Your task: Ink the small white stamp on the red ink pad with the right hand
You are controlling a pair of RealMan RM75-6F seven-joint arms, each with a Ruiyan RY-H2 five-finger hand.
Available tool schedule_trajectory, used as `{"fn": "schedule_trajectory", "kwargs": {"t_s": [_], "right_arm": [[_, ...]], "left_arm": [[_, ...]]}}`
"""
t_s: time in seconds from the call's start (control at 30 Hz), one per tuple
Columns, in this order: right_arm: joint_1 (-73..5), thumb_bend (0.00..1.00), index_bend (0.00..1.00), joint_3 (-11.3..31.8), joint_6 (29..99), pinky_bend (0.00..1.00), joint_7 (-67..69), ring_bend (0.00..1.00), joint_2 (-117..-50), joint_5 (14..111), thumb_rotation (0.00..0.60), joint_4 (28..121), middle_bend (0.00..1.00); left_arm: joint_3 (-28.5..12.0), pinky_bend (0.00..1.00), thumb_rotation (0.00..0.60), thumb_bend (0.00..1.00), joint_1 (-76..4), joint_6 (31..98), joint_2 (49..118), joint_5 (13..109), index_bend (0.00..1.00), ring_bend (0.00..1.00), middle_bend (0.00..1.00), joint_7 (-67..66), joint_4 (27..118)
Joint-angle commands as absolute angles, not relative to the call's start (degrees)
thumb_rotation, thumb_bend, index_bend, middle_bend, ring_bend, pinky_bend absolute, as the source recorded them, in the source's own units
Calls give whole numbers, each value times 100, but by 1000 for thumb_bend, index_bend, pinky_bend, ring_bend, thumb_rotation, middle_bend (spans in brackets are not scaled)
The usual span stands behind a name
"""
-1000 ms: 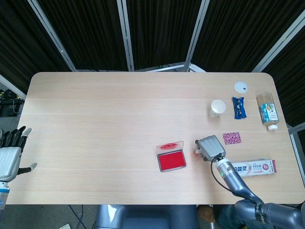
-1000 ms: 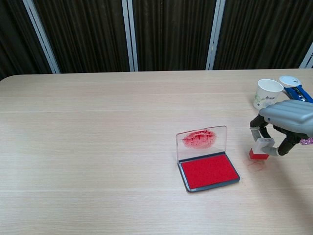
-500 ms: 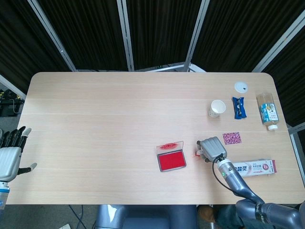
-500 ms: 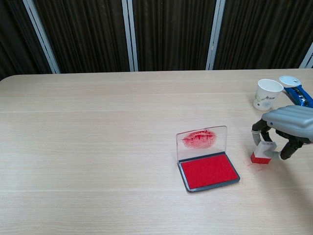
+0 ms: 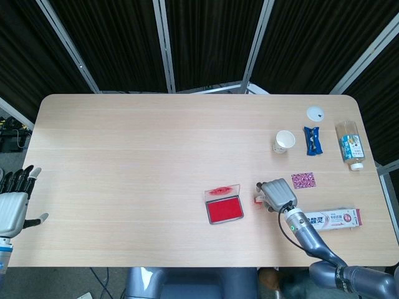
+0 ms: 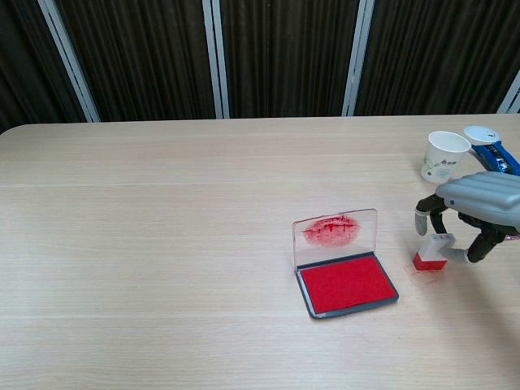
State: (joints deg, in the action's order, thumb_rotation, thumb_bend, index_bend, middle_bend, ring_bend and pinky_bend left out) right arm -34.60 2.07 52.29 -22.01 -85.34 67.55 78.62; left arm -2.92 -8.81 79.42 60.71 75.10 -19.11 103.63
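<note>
The small white stamp (image 6: pixel 433 252) with a red base stands on the table just right of the open red ink pad (image 6: pixel 347 284), over faint red marks. My right hand (image 6: pixel 479 203) arches above it. One fingertip (image 6: pixel 420 221) hangs off the stamp's left side and the thumb sits close on its right, so nothing is pinched. In the head view the right hand (image 5: pixel 277 193) covers most of the stamp beside the ink pad (image 5: pixel 224 210). My left hand (image 5: pixel 12 199) hangs with fingers spread off the table's left edge, holding nothing.
The pad's clear lid (image 6: pixel 335 236) stands upright, smeared red. Behind the right hand are a paper cup (image 5: pixel 283 141), a blue item (image 5: pixel 312 140), a white round lid (image 5: pixel 316 113) and a bottle (image 5: pixel 351 145). A pink patterned piece (image 5: pixel 303 180) and a toothpaste box (image 5: pixel 330 218) lie near the right arm.
The right hand spread its fingers apart off the stamp on the table right of the pad. The left hand has stayed still.
</note>
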Motion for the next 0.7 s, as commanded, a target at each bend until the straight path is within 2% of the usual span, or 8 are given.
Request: {"fn": "schedule_trajectory", "kwargs": {"t_s": [0.03,0.13,0.27,0.43,0.6,0.7], "right_arm": [[-3435,294,333,201,5266,1000,-2192,903,-8475,6780,600,7945,462],[-3399,282,281,200,5351,1000,-2187,904,-8387,6834,600,8077,443],[-3308,252,130,192,5555,1000,-2181,903,-8127,6941,600,8417,357],[-2987,186,20,137,6255,1000,-1945,892,-7484,7414,600,9117,248],[-2474,87,0,-46,7263,997,-1296,829,-6786,8252,600,9475,144],[-2150,8,0,-182,7904,891,-985,733,-6539,8727,600,9406,78]], "left_arm": [[-289,0,600,0,-879,7943,6066,7513,0,0,0,-1907,10368],[-283,0,600,0,-874,7949,6052,7527,0,0,0,-1891,10383],[-270,0,600,0,-857,7971,6006,7568,0,0,0,-1844,10417],[-268,0,600,0,-813,8044,5912,7650,0,0,0,-1683,10462],[-234,0,600,0,-762,8111,5792,7812,0,0,0,-1446,10505],[-205,0,600,0,-736,8138,5731,7915,0,0,0,-1315,10518]]}}
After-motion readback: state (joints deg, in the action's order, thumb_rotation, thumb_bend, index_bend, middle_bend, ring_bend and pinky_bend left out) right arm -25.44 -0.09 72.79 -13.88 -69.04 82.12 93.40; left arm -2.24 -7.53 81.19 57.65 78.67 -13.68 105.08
